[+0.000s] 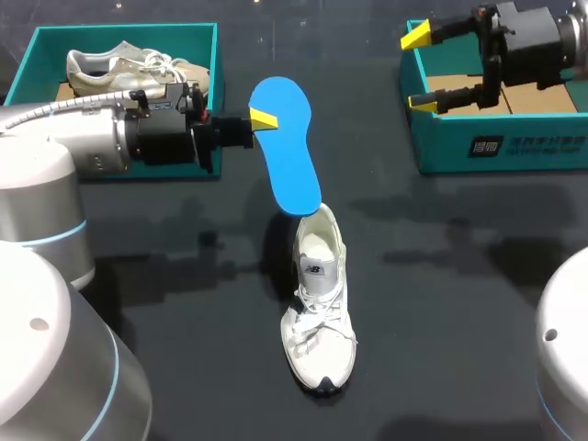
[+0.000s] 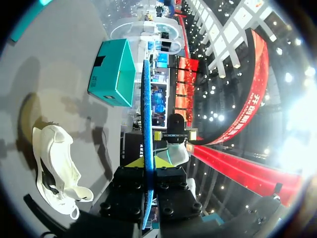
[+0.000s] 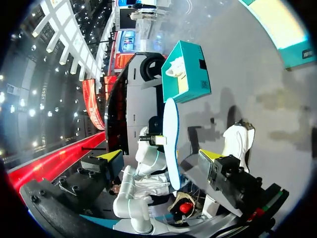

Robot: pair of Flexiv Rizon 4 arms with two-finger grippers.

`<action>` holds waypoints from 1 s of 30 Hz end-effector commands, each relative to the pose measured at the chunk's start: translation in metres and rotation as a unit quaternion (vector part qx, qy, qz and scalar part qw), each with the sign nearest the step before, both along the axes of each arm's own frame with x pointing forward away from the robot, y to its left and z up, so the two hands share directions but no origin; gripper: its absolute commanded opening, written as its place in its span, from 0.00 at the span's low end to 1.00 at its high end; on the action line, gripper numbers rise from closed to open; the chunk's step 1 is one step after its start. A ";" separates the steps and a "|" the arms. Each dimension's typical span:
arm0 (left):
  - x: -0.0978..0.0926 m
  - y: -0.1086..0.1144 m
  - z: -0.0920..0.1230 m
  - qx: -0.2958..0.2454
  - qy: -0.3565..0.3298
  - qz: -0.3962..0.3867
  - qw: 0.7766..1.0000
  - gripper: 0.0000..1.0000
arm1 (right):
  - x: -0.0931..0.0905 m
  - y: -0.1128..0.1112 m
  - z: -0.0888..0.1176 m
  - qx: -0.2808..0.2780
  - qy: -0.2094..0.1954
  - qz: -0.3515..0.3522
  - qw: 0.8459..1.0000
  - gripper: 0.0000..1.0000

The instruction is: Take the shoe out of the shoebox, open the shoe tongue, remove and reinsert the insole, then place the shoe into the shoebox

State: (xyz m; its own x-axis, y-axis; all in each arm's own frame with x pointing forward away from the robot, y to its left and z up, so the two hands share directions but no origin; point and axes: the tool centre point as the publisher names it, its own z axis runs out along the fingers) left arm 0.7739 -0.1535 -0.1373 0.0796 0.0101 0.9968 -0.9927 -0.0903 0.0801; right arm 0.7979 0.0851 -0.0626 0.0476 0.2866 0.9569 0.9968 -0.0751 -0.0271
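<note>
Left arm closest, coming in from the left. Left gripper clamped on blue insole near its wider end, fingers pinching both faces. Insole's narrow end is in the air, clear of white shoe. Shoe upright on the table, between the boxes, laces loose. Left shoebox holds a second shoe. Right gripper over right shoebox, fingers spread, nothing held.
</note>
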 end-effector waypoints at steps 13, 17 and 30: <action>0.000 0.000 -0.001 0.000 0.000 0.000 1.000 0.00 | -0.006 0.046 0.073 -0.344 0.005 0.012 0.939 1.00; 0.000 0.000 -0.001 0.000 0.000 0.000 1.000 0.00 | -0.006 0.061 0.082 -0.397 0.000 0.013 0.918 1.00; 0.000 0.000 -0.001 0.000 0.000 0.000 1.000 0.00 | -0.009 0.110 0.101 -0.484 -0.038 0.039 0.873 1.00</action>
